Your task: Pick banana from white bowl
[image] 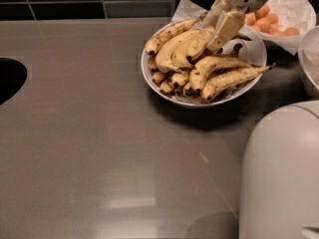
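Gray desk (99, 133) holds the white bowl (149, 81); the end effector (213, 38) reaches down onto the pile just beside the banana (174, 51), and I cannot tell its grip.

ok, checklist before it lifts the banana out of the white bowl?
1. Position: gripper down in the white bowl, at the back of the pile: ok.
2. Access: banana lies on top of the pile: ok.
3. Hold: gripper has the banana: cannot tell.
4. Banana free of neighbours: not ok, other bananas lie against it.
5. White bowl flat on the counter: ok.
6. Room between gripper and the orange fruits behind: cannot tell.
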Action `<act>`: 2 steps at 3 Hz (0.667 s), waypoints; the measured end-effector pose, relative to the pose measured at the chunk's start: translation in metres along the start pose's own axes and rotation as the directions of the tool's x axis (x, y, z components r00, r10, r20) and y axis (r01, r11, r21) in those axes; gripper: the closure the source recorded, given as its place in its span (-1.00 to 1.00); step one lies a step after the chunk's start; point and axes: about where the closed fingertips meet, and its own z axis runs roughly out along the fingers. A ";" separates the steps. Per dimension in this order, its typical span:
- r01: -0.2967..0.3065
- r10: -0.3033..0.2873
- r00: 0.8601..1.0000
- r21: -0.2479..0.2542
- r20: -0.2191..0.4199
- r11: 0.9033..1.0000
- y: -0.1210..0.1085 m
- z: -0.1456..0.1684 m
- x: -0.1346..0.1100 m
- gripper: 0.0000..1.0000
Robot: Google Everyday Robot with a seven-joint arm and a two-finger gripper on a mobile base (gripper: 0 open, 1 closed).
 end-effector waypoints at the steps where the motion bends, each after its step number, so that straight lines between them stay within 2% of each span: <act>1: 0.000 -0.001 1.000 0.044 0.014 0.999 -0.011 0.001 -0.004 1.00; 2: 0.017 -0.021 0.999 0.107 0.033 0.994 -0.013 -0.009 -0.012 1.00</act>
